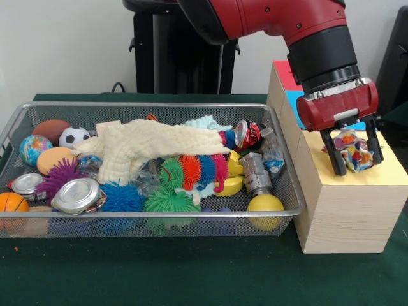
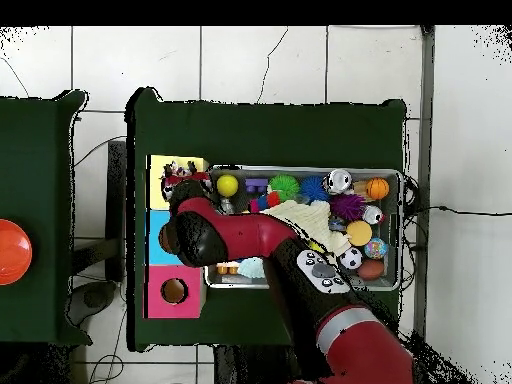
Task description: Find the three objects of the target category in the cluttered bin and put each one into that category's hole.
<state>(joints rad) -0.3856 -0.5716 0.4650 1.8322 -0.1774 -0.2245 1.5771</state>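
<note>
My gripper (image 1: 354,154) is open around a small limp speckled piece (image 1: 352,152) of red, yellow, blue and white. The piece lies on the yellow top of the pale wood box (image 1: 347,210), to the right of the bin. The box's hole is hidden behind the gripper and the piece. In the overhead view the gripper (image 2: 179,181) is over the yellow-topped box (image 2: 160,170). The silver wire mesh bin (image 1: 153,107) is full of clutter; I see no other speckled pieces in it. A cream cloth (image 1: 143,146) lies across its middle.
The bin holds spiky rubber balls (image 1: 167,201), crushed cans (image 1: 78,195), a yellow ball (image 1: 265,204), a soccer ball (image 1: 74,135) and a globe ball (image 1: 33,149). Blue-topped (image 2: 156,240) and red-topped (image 2: 173,291) boxes stand beside the yellow one. An orange disc (image 2: 12,252) lies on the left table.
</note>
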